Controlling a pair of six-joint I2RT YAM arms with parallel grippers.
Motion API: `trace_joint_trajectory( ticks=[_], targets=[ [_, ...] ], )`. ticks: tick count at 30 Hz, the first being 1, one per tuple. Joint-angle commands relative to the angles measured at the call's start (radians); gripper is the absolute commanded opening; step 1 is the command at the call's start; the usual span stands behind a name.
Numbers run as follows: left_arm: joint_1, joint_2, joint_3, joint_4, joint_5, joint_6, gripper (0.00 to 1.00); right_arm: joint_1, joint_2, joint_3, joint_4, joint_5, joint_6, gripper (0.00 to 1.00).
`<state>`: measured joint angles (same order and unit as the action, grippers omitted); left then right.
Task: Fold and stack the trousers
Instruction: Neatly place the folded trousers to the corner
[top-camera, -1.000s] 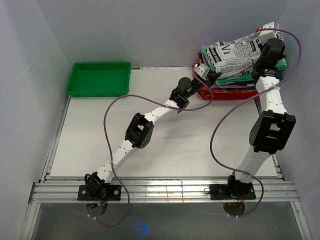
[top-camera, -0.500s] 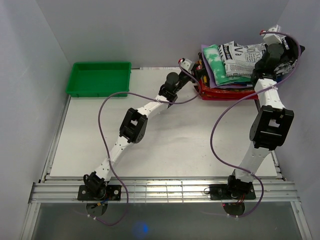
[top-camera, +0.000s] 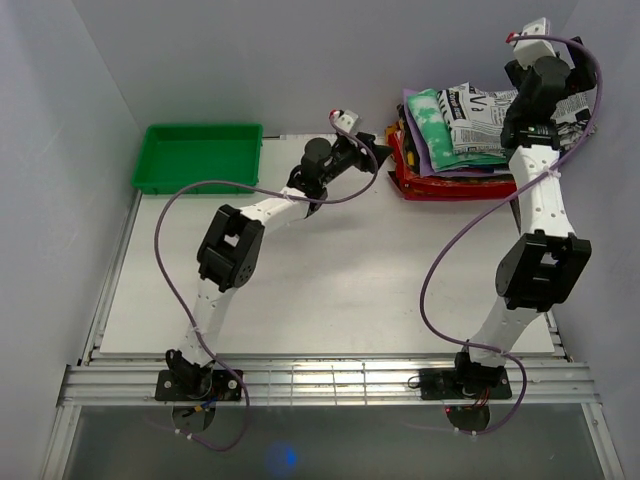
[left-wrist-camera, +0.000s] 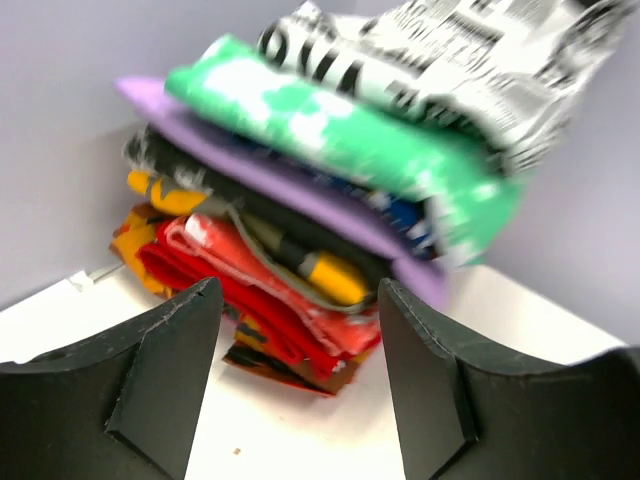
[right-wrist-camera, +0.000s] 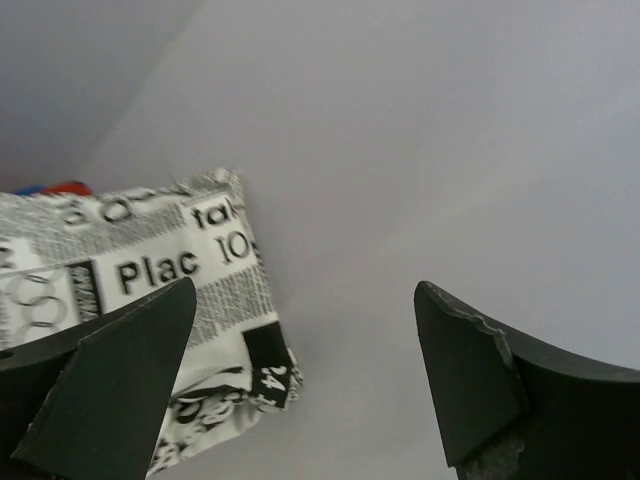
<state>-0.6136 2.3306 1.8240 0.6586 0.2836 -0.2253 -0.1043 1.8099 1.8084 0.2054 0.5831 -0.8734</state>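
The folded trousers (top-camera: 485, 112), white with black newspaper print, lie on top of the pile of folded clothes at the back right. In the left wrist view the trousers (left-wrist-camera: 470, 60) crown the pile. My left gripper (left-wrist-camera: 297, 290) is open and empty, well above the table just left of the pile, also seen from above as the left gripper (top-camera: 380, 150). My right gripper (right-wrist-camera: 305, 300) is open and empty, raised by the right wall, with a corner of the trousers (right-wrist-camera: 150, 290) below its left finger.
Under the trousers lie a green-and-white tie-dye garment (left-wrist-camera: 330, 130), a purple one (left-wrist-camera: 250, 170) and red and multicoloured clothes (left-wrist-camera: 250, 290). A green bin (top-camera: 198, 155) stands at the back left. The walls close in behind and right of the pile.
Both grippers opened and let go of the trousers, which now rest on the pile. The left arm drew back to the left; the right arm rose toward the back right corner.
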Motion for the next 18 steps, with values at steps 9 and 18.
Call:
trace_joint_trajectory(
  ticks=[9,18],
  targets=[
    [0.1,-0.457,-0.391,-0.057,0.095,-0.079,0.76,0.233,0.087,0.387,-0.756,-0.355,0.436,0.74],
    [0.19,-0.657,-0.584,-0.152,0.068,-0.091,0.79,0.308,0.189,0.345,-0.785,-0.129,0.43,0.73]
  ],
)
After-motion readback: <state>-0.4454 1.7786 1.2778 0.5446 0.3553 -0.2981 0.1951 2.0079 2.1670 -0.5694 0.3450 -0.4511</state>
